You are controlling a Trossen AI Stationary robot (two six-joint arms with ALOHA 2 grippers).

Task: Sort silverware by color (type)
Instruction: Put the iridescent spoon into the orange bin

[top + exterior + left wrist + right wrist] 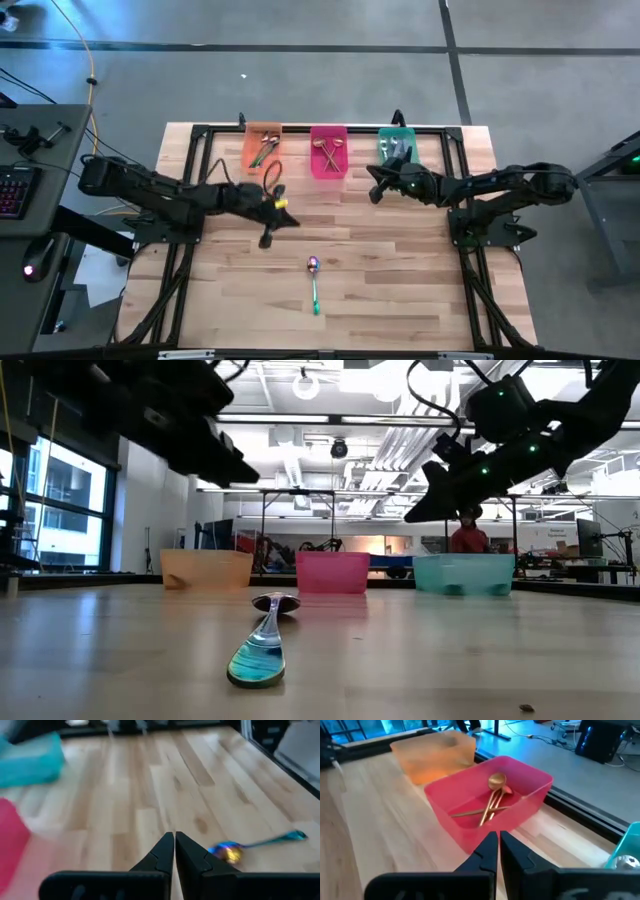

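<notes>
A: What lies on the desk (400,300)?
B: Pale wood planks, with one iridescent spoon (314,280) with a green handle below the left pincer (267,238), toward the front edge. That pincer is closed and empty.
A: And the right pincer (377,192)?
B: Closed too, holding nothing, just in front of the green bin (396,143). Gold spoons (492,800) lie in the pink bin (465,827) ahead of it; the orange bin (263,146) is beyond.
A: The room?
B: Grey floor, a workshop with ceiling lights, a person (468,538) far behind.
</notes>
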